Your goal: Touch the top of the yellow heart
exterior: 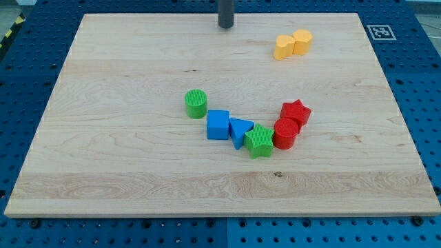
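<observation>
Two yellow blocks touch each other near the view's top right of the wooden board (103, 172): one (284, 47) on the left and one (302, 40) on the right. The left one is the heart. My tip (226, 26) is at the view's top centre, well to the left of the yellow pair and not touching any block.
A curved row of blocks lies in the middle: green cylinder (196, 103), blue cube (218, 125), blue triangle (240, 131), green block (260, 141), red cylinder (285, 133), red star (295, 111). A marker tag (380, 32) sits at the top right corner.
</observation>
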### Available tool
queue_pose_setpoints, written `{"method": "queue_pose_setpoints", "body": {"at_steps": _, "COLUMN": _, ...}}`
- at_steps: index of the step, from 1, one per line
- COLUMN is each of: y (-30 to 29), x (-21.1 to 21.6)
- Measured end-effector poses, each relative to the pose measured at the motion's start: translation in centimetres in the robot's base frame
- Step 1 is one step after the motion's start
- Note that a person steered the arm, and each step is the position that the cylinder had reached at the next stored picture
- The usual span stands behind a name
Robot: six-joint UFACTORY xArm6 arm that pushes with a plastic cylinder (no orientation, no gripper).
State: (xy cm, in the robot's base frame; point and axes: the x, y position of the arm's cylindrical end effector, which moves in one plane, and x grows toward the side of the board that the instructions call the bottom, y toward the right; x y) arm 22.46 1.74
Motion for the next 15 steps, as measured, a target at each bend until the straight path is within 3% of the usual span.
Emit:
{"method": "queue_pose_setpoints", "body": {"at_steps": 7, "y": 4.0, "x": 4.6}}
{"method": "queue_pose_setpoints", "body": {"at_steps": 15, "y": 9.6, "x": 6.9}}
